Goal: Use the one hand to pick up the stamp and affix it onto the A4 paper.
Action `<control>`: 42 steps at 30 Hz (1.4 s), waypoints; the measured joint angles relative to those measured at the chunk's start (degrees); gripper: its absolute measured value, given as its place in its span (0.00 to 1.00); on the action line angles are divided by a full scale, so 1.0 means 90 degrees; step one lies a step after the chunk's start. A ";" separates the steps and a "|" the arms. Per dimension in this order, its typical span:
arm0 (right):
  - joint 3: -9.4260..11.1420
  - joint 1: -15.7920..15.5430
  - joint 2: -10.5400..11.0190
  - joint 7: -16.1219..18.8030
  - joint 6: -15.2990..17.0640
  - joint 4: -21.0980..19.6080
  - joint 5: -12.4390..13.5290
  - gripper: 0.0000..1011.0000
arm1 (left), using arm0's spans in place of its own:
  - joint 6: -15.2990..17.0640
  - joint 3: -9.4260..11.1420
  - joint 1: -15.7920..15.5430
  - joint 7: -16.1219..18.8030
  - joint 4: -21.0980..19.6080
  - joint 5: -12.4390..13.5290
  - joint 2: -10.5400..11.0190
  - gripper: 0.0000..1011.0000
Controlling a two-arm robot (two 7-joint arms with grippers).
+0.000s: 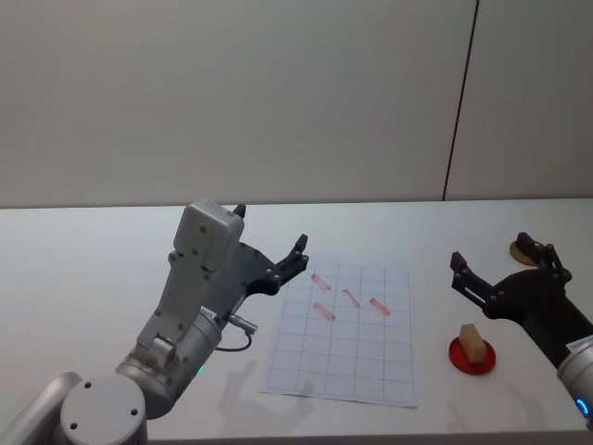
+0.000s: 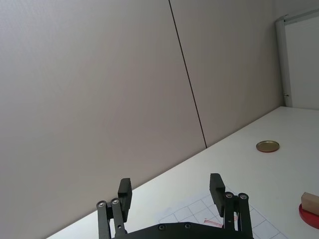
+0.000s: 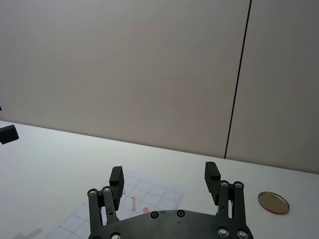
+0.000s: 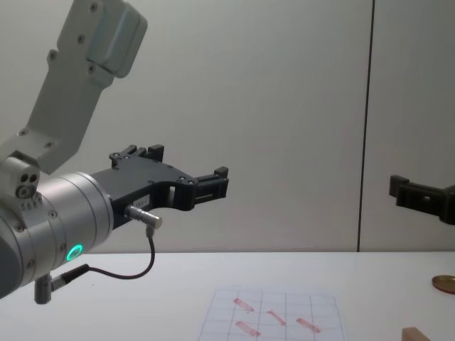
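Nearest you on the right, one stamp (image 1: 472,341) stands on a single round red pad (image 1: 471,367) on the table (image 1: 93,260). It is clear of the sheet and no finger touches it. In the chest view the stamp is cut off by the bottom edge, and in the left wrist view by the side edge.

Left of the pad lies the one A4 paper (image 1: 343,362), flat on the table. It carries four reddish marks (image 1: 350,297) on its far half.

Your right hand (image 1: 491,252) hangs above the table just beyond and to the right of the stamp. Its two fingers are spread wide, with nothing between them and nothing touched. Its arm runs out of the head view at the right edge.

Your left hand (image 2: 171,191) is raised by the paper's far left corner, equally wide apart and empty. In the head view, part of it is hidden behind the arm's white housing.

Farthest, at the right, lies one golden disc (image 3: 273,202), which the right hand partly covers in the head view.
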 joint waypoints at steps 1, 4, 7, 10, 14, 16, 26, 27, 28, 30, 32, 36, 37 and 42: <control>0.0000 0.0000 0.0000 0.0000 0.0000 0.0000 0.0000 0.99 | 0.0000 0.0000 0.0000 0.0000 0.0000 0.0000 0.0000 0.98; 0.0000 0.0000 0.0000 0.0000 0.0000 0.0000 0.0000 0.99 | 0.0000 0.0000 0.0000 0.0000 0.0000 0.0000 0.0000 0.98; 0.0000 0.0000 0.0000 0.0000 0.0000 0.0000 0.0000 0.99 | 0.0000 0.0000 0.0000 0.0000 0.0000 0.0000 0.0000 0.98; 0.0000 0.0000 0.0000 0.0000 0.0000 0.0000 0.0000 0.99 | 0.0000 0.0000 0.0000 0.0000 0.0000 0.0000 0.0000 0.98; 0.0000 0.0000 0.0000 0.0000 0.0000 0.0000 0.0000 0.99 | 0.0000 0.0000 0.0000 0.0000 0.0000 0.0000 0.0000 0.98; 0.0000 0.0000 0.0000 0.0000 0.0000 0.0000 0.0000 0.99 | 0.0000 0.0000 0.0000 0.0000 0.0000 0.0000 0.0000 0.98; 0.0000 0.0000 0.0000 0.0000 0.0000 0.0000 0.0000 0.99 | 0.0000 0.0000 0.0000 0.0000 0.0000 0.0000 0.0000 0.98; 0.0000 0.0000 0.0000 0.0000 0.0000 0.0000 0.0000 0.99 | 0.0000 0.0000 0.0000 0.0000 0.0000 0.0000 0.0000 0.98; 0.0000 0.0000 0.0000 0.0000 0.0000 0.0000 0.0000 0.99 | 0.0000 0.0000 0.0000 0.0000 0.0000 0.0000 0.0000 0.98; 0.0000 0.0000 0.0000 0.0000 0.0000 0.0000 0.0000 0.99 | 0.0000 0.0000 0.0000 0.0000 0.0000 0.0000 0.0000 0.98; 0.0000 0.0000 0.0000 0.0000 0.0000 0.0000 0.0000 0.99 | 0.0000 0.0000 0.0000 0.0000 0.0000 0.0000 0.0000 0.98; 0.0000 0.0000 0.0000 0.0000 0.0000 0.0000 0.0000 0.99 | 0.0000 0.0000 0.0000 0.0000 0.0000 0.0000 0.0000 0.98; 0.0000 0.0000 0.0000 0.0000 0.0000 0.0000 0.0000 0.99 | 0.0000 0.0000 0.0000 0.0000 0.0000 0.0000 0.0000 0.98; 0.0000 0.0000 0.0000 0.0000 0.0000 0.0000 0.0000 0.99 | 0.0000 0.0000 0.0000 0.0000 0.0000 0.0000 0.0000 0.98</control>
